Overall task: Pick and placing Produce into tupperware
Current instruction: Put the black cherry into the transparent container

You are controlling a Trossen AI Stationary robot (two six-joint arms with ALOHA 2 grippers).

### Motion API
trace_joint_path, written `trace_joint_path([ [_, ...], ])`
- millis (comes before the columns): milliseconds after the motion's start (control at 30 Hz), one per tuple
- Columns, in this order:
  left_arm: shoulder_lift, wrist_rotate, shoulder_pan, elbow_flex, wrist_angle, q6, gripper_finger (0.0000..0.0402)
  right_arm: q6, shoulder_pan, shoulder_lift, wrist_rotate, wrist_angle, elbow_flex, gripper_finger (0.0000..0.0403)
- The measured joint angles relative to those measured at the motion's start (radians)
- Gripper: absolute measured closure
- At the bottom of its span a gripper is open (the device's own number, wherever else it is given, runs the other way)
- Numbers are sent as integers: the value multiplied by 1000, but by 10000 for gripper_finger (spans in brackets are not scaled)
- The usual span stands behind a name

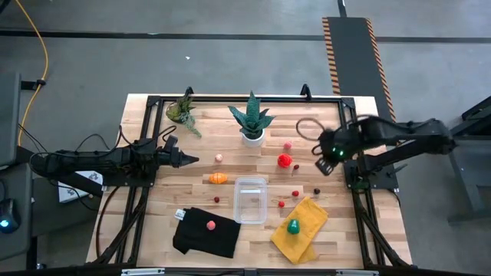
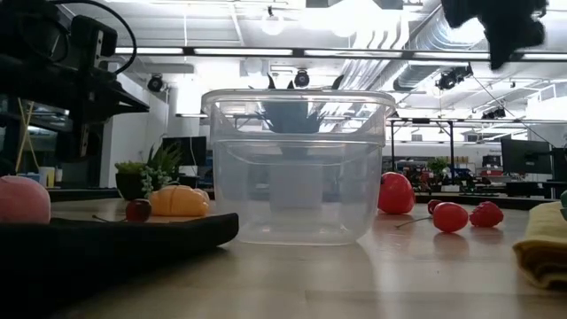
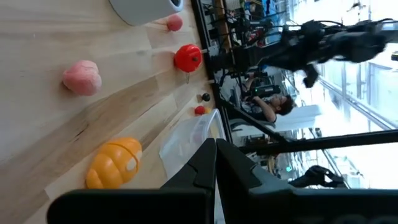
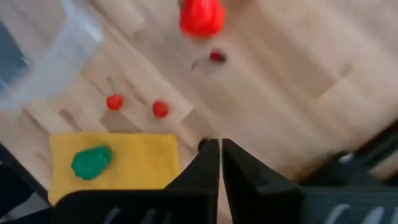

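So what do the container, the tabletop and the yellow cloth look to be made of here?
The tupperware: clear, glossy plastic, apparently; the plant behind shows through its walls. The tabletop: light wood with a matte finish, going by its visible plank seams and grain. The yellow cloth: soft fabric, probably a towel; it lies folded and slightly rumpled under a green toy.

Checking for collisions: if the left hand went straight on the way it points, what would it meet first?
Probably nothing: the shut left hand points across the table, between the pink fruit and the orange vegetable. Height above them is unclear.
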Motion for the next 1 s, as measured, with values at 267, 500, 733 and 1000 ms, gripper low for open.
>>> trace_joint_path([
  [267,0,3,0,0,0,4,401,174,94,-17,-140,253,-254,296],
  [500,0,3,0,0,1,22,401,306,130,51,-174,275,-295,216],
  [733,0,3,0,0,1,22,401,299,175,180,-147,322,-295,226],
  [1000,0,3,0,0,1,22,401,289,208,286,-79,327,-295,233],
])
